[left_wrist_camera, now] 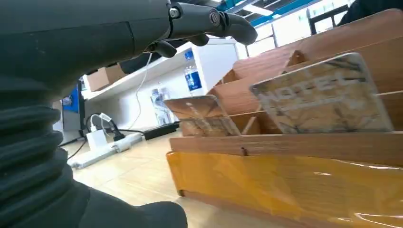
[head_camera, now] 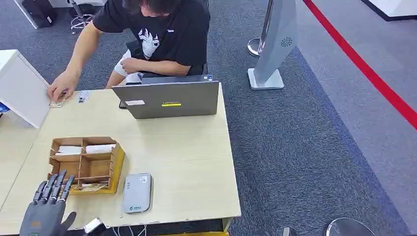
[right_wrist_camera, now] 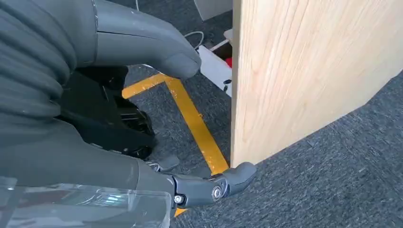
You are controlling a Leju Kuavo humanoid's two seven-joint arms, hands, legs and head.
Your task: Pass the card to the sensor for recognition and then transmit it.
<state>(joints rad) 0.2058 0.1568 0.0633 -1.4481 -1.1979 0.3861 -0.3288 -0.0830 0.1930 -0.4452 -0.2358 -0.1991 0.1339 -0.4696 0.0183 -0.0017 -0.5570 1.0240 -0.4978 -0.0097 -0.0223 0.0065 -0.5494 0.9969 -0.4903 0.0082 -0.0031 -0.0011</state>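
Note:
A wooden card box [head_camera: 86, 164] with yellow sides stands on the table's left part; in the left wrist view it [left_wrist_camera: 304, 161] fills the right half, with patterned cards [left_wrist_camera: 323, 97] leaning in its front slots. My left hand [head_camera: 46, 209] hovers at the table's near-left corner just short of the box, fingers spread toward it, holding nothing. The grey card sensor [head_camera: 137, 192] lies flat to the right of the box near the front edge. In the right wrist view my right hand [right_wrist_camera: 142, 95] hangs beside the table's wooden side, fingers apart and empty.
A person sits behind the table with a hand [head_camera: 61, 88] on small cards at the far-left edge. A grey laptop [head_camera: 167, 98] stands at the back. A white cabinet [head_camera: 19, 86] adjoins the left side. Yellow floor tape [right_wrist_camera: 195, 123] lies on the carpet.

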